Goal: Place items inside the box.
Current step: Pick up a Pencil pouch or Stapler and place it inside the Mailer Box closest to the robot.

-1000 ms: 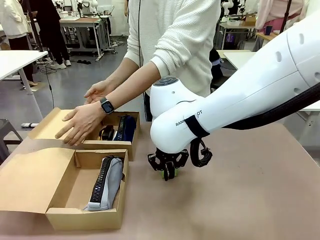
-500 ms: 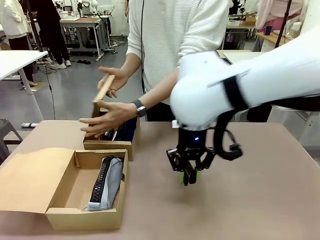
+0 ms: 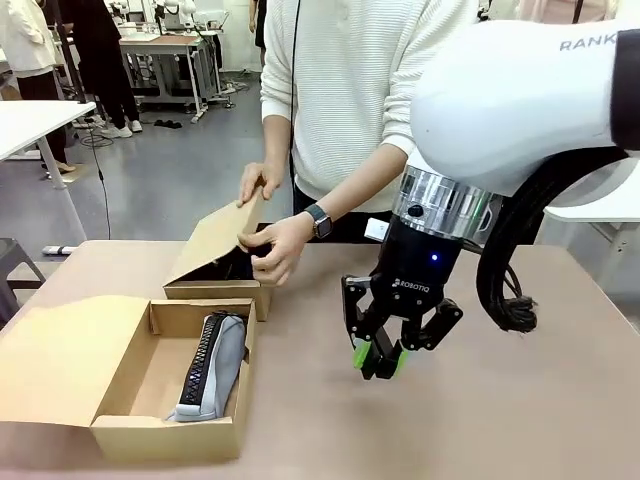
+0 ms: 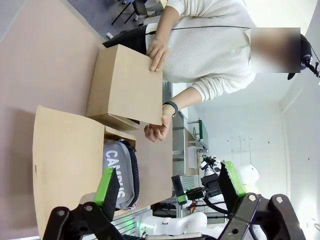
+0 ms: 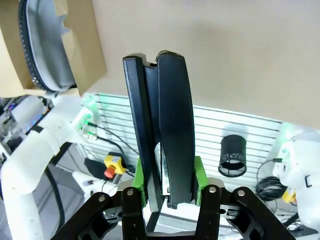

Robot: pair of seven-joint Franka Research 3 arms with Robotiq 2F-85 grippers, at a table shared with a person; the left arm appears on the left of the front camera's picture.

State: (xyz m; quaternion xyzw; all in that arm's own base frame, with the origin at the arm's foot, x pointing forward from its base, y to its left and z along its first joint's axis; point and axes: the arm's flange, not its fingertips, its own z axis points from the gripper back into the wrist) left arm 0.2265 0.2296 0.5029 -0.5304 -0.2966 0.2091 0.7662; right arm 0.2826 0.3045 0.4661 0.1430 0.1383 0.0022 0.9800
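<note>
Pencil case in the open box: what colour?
Grey pencil case, white CAMPUS lettering, black zip. Clearest in the left wrist view.

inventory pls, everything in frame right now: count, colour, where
table: 1, tan, under everything
open box: 1, brown cardboard, front left of the table, lid lying flat
far box: 1, brown cardboard, right behind the open box, lid partly closed
pencil case: 1, grey with black zip, lying in the open box
stapler: 1, black, clamped in the right gripper
watch: 1, dark, on the person's wrist
person's hands: 2, both on the far box's lid
left gripper: 1, black with green pads, open, nothing between its fingers
right gripper: 1, black with green pads, shut on the stapler, over mid table
</note>
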